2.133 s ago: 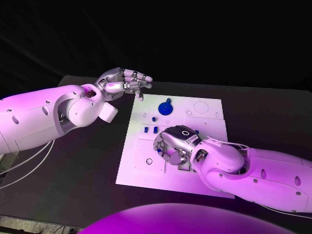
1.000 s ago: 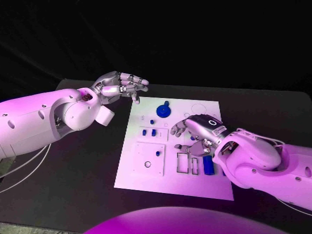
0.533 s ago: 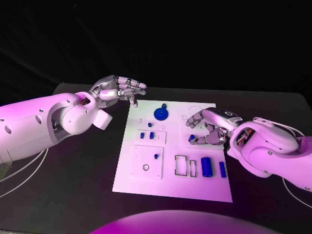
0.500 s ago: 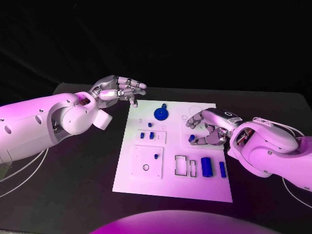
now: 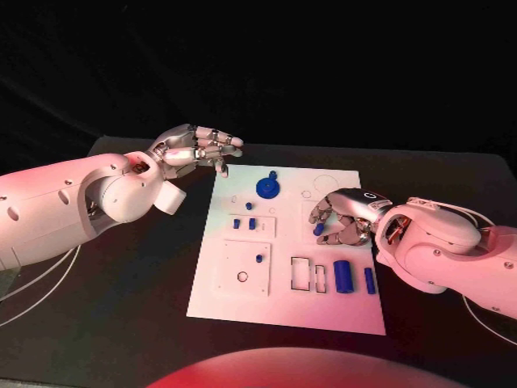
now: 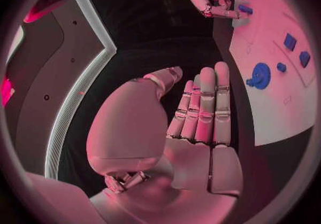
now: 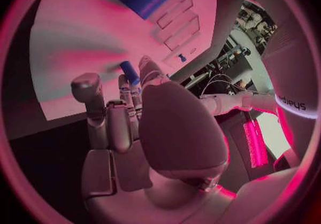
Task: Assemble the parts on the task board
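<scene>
White task board (image 5: 284, 311) lies flat mid-desk (image 5: 119, 323), carrying small blue parts: a round knobbed piece (image 5: 266, 188) near the far edge, two cylinders (image 5: 345, 276) lying by open rectangular slots. Right robot hand (image 5: 338, 218) over the board's right side, fingers open around a small blue part (image 5: 319, 229). Left robot hand (image 5: 197, 148) off the board's far-left corner, fingers curled, holding nothing.
</scene>
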Controlling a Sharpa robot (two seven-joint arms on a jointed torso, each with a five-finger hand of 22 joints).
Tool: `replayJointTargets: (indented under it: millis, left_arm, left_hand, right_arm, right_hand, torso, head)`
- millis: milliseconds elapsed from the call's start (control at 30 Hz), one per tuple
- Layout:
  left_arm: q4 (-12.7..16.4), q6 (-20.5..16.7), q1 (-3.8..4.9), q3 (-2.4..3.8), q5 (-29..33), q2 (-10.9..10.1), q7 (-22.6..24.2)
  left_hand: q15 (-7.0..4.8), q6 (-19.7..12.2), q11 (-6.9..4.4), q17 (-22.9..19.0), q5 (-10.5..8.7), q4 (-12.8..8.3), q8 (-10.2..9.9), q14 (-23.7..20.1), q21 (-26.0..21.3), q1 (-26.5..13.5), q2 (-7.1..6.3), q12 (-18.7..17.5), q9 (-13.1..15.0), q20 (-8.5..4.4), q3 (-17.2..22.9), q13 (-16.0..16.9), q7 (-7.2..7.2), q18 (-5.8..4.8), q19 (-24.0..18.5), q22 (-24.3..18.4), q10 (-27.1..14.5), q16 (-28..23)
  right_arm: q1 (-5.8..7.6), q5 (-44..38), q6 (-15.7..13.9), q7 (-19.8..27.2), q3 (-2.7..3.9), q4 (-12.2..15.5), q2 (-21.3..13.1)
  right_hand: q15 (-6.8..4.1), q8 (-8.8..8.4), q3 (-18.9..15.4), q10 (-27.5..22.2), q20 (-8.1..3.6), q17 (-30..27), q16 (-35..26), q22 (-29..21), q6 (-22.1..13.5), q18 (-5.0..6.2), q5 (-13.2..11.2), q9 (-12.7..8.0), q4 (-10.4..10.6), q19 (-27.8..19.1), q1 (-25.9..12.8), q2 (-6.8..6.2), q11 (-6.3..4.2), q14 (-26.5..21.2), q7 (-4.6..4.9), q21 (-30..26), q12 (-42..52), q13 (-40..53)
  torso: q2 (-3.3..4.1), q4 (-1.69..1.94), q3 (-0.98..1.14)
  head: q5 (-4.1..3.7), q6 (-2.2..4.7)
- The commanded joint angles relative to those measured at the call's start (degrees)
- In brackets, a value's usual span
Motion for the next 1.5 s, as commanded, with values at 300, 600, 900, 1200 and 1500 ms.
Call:
replayJointTargets:
  millis: [300,600,900,1200,1500]
  left_arm:
    - [0.2,1.1,0.02,0.03,0.6,0.0,0.7]
    - [0.1,1.1,0.02,0.03,0.6,0.0,0.6]
    - [0.1,1.2,0.02,0.02,0.6,0.0,0.5]
    - [-0.2,1.4,0.01,0.01,0.6,0.2,0.4]
    - [-0.5,1.6,-0.07,-0.03,0.6,0.7,0.5]
  left_hand:
    - [0.25,-0.5,-0.04,0.0,-0.03,0.1,-0.3,-0.1,-0.4,-0.5,-0.01,0.3,-0.1,0.24,-0.2,0.1,0.07,0.36,0.3,-0.1,-0.2,-0.1]
    - [0.25,-0.5,-0.04,0.0,-0.01,0.2,-0.3,-0.1,-0.5,-0.4,0.08,0.4,-0.1,0.24,-0.2,0.1,0.07,0.36,0.3,-0.1,-0.3,-0.1]
    - [0.25,-0.5,-0.04,0.0,-0.01,0.2,-0.3,-0.1,-0.5,-0.4,0.08,0.4,-0.1,0.24,-0.2,0.1,0.07,0.36,0.3,-0.1,-0.3,-0.1]
    - [0.25,-0.5,-0.04,0.0,-0.01,0.2,-0.3,-0.1,-0.5,-0.4,0.08,0.4,-0.1,0.24,-0.2,0.1,0.07,0.36,0.3,-0.1,-0.3,-0.1]
    - [0.24,-0.5,-0.04,0.0,-0.01,0.2,-0.3,-0.1,-0.6,-0.3,0.12,0.5,-0.1,0.23,-0.2,0.1,0.07,0.36,0.4,-0.2,-0.3,-0.1]
  right_arm:
    - [-0.24,-1.9,-0.3,-0.7,-0.03,-0.3,0.3]
    - [-0.28,-3.1,-2.5,-1.4,-0.03,-0.4,0.4]
    - [-0.35,-4.0,-6.7,-0.8,-0.02,0.5,0.2]
    - [0.41,-4.3,-9.4,-0.3,0.18,3.7,-1.0]
    - [0.9,-4.6,-10.8,0.5,0.36,7.1,1.5]
  right_hand:
    - [-0.54,0.77,9.7,4.5,-0.45,1.1,0.9,1.3,4.5,0.4,0.0,-1.2,0.0,1.2,-0.5,0.4,-0.35,2.1,-0.31,1.8,-1.3,-0.2]
    - [-1.29,1.88,20.1,8.5,-1.1,1.8,1.4,2.5,6.9,0.19,0.0,-1.0,-0.5,1.7,-0.9,-1.06,-1.2,2.3,-1.11,3.3,-2.6,0.0]
    - [-2.47,5.07,26.5,13.5,-2.22,2.6,1.8,4.1,9.2,-0.14,-8.8,1.3,-4.8,2.3,-0.7,-1.46,-2.73,2.5,-2.26,5.3,-2.4,0.5]
    - [-2.58,5.75,27.7,14.1,-2.35,2.8,1.8,4.5,9.2,-0.21,-8.8,2.0,-6.1,2.4,-1.7,-2.05,-2.85,2.5,-2.33,5.7,-2.7,0.6]
    - [-2.6,6.04,28.2,14.3,-2.39,2.8,1.9,4.7,9.1,-0.25,-8.7,2.3,-6.7,2.4,-2.3,-2.42,-2.86,2.6,-2.33,5.9,-3.0,0.7]
  torso:
    - [-0.02,-0.06,0.04]
    - [0.02,-0.08,0.03]
    - [-0.02,-0.07,0.04]
    - [-0.13,-0.15,0.05]
    - [-0.08,-0.15,0.08]
  head:
    - [-0.07,0.02]
    - [-0.11,-0.03]
    - [-0.19,-0.07]
    - [-0.11,0.01]
    - [0.18,0.1]
